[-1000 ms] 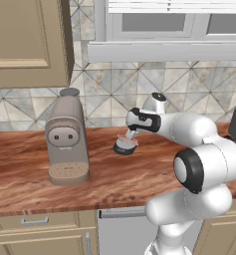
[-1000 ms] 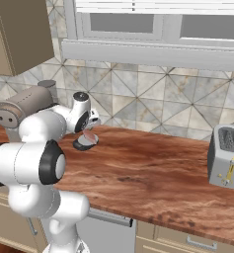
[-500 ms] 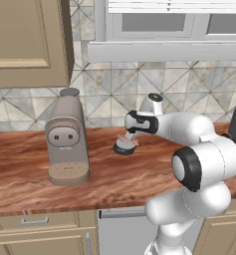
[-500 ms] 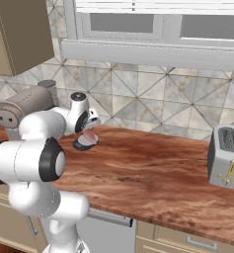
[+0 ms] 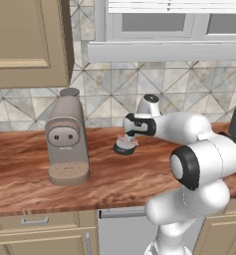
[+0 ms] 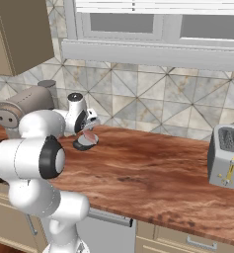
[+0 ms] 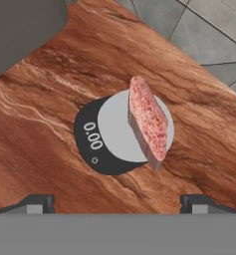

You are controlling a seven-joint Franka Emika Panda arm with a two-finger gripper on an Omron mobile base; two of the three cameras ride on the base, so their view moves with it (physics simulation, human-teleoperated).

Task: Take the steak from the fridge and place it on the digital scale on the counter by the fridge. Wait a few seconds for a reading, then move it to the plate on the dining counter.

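The steak (image 7: 148,124), a pinkish-red slab, rests on the light top of the digital scale (image 7: 107,144), toward one side and reaching past the rim. The scale's dark front reads 0.00. It sits on the reddish-brown counter (image 5: 114,174) near the tiled wall. My gripper (image 7: 117,204) hovers just above, open, with its fingertips (image 7: 35,203) set wide apart and touching nothing. From the base views the steak (image 5: 127,141) (image 6: 90,137) sits on the scale (image 5: 123,149) (image 6: 83,145) right under the gripper (image 5: 126,134) (image 6: 91,130).
A beige coffee machine (image 5: 65,142) (image 6: 24,108) stands on the counter to the scale's left. A grey toaster (image 6: 226,155) sits far right. Tiled backsplash, a window sill and wall cabinets rise behind. Beige cabinet fronts and a dishwasher lie below the counter.
The wrist has shifted very slightly to the left above the scale. The steak and scale have stayed put, and the jaws remain open.
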